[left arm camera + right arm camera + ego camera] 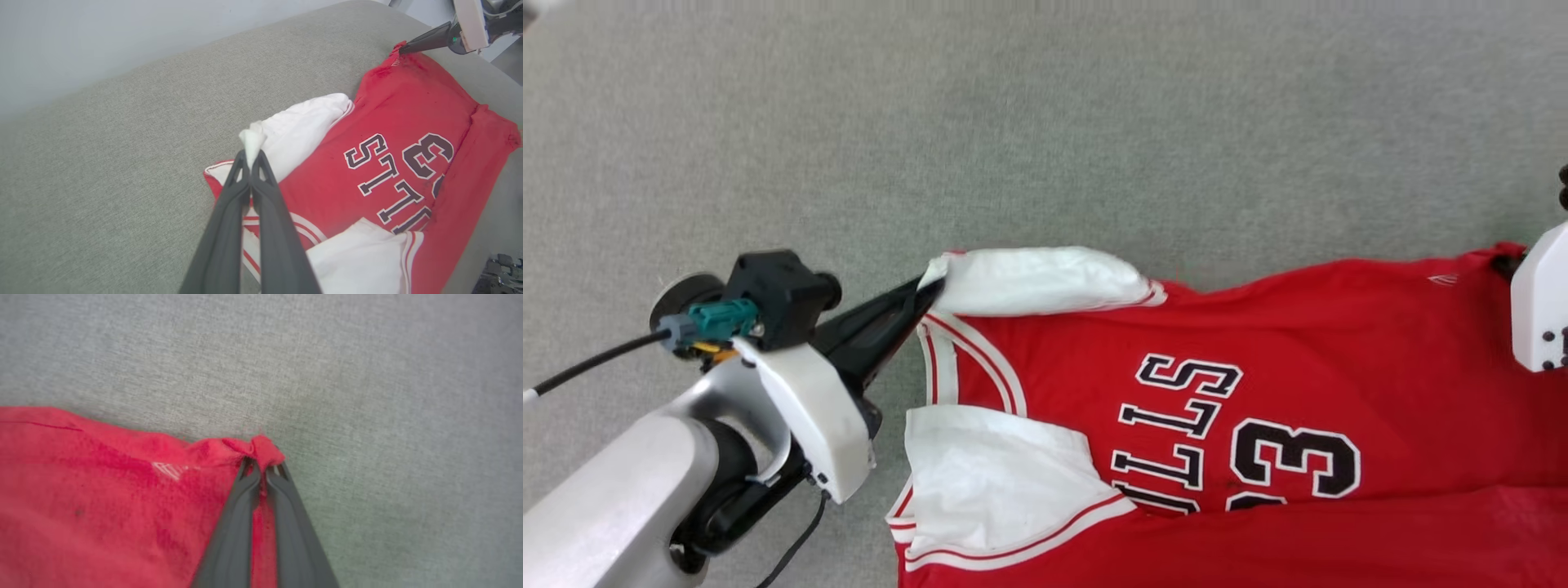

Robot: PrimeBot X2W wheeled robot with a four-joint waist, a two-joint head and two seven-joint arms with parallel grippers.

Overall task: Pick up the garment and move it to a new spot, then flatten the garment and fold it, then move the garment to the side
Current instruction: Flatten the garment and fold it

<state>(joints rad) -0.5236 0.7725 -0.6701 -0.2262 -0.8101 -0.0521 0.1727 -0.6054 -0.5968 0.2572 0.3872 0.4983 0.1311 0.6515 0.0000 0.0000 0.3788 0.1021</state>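
The garment (pixel 1298 343), a red jersey with white sleeves and black lettering, lies spread on a grey cushioned surface (pixel 1013 122). My left gripper (pixel 929 287) is shut on the tip of the far white sleeve (pixel 1037 282) at the garment's left end. In the left wrist view the left gripper (pixel 250 157) pinches a white tuft of the garment (pixel 408 122). At the right end my right gripper (pixel 1503 263) holds the far hem corner. The right wrist view shows the right gripper (pixel 263 465) shut on a bunched red corner of the garment (pixel 102 490).
Bare grey cushion stretches beyond the garment (pixel 388 396). A pale wall (pixel 122 32) rises behind the cushion's curved far edge. My right gripper (pixel 402 50) reaches in at the top right of the left wrist view. Dark hardware (pixel 500 273) sits past the cushion's near right edge.
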